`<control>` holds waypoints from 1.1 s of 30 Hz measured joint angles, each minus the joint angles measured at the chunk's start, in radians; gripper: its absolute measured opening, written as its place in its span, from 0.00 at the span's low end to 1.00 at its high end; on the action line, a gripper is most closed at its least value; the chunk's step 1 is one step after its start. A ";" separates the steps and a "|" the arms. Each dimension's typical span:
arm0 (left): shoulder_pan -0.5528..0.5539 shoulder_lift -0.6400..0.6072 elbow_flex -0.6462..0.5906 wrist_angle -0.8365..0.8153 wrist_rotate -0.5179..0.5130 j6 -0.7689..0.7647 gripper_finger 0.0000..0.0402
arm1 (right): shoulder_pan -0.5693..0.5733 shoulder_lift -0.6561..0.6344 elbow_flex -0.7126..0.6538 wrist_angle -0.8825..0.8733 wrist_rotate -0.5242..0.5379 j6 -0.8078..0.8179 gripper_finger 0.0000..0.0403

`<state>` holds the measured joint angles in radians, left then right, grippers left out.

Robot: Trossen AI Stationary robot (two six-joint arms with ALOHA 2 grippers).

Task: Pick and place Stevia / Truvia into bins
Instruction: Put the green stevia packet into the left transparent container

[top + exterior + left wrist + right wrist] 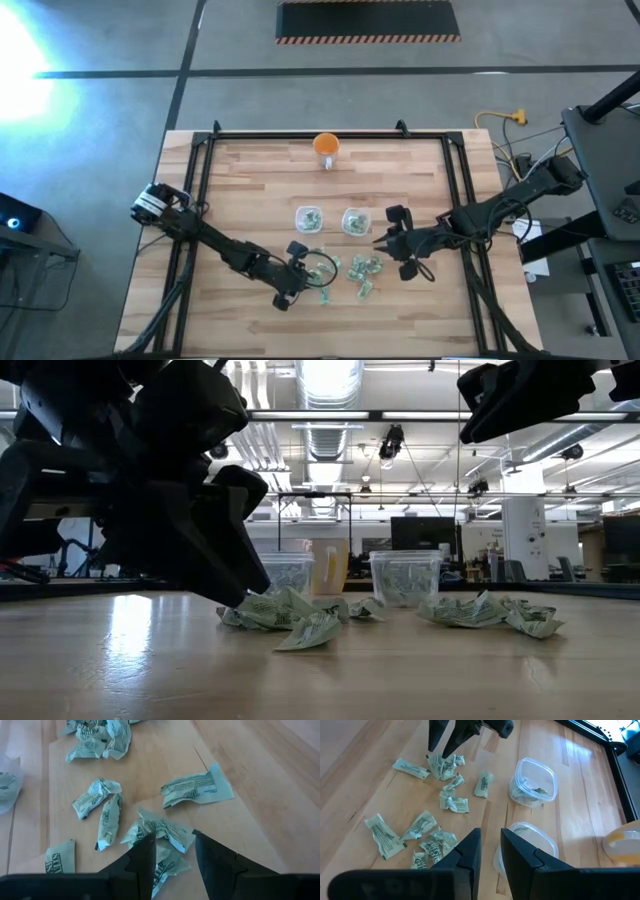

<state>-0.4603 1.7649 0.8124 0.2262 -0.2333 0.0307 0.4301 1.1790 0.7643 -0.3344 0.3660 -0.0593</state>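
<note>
1. Progress: partial. Both small clear squarish plastic bins, left one (309, 218) and right one (355, 221), already hold a few pale green-and-white paper Stevia sachets (362, 275); most sachets are loose on the light wood table (250, 185).
2. Left gripper (172, 851): down at the near pile, fingers apart, straddling a crumpled sachet (165, 827); not clamped.
3. Right gripper (490, 847): raised near right bin, fingers narrowly apart, nothing held.
4. Count: 2 bins; 1 orange cup (326, 146), unused; approx. a dozen loose sachets, exact no. unclear.
5. Remaining: nearly all loose sachets.
</note>
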 joint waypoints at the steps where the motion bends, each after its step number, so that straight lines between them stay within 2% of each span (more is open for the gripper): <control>1: 0.000 0.000 0.000 0.001 0.000 0.000 0.30 | 0.000 0.000 0.000 0.000 0.000 0.000 0.16; 13: 0.012 0.044 0.000 0.030 0.000 0.001 0.30 | 0.000 0.000 0.000 0.001 0.000 0.000 0.16; 33: 0.021 0.036 -0.001 0.057 -0.002 0.002 0.30 | 0.000 0.000 -0.001 0.000 0.000 0.000 0.16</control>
<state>-0.4389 1.8008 0.8112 0.2831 -0.2348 0.0330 0.4301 1.1793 0.7635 -0.3340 0.3661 -0.0593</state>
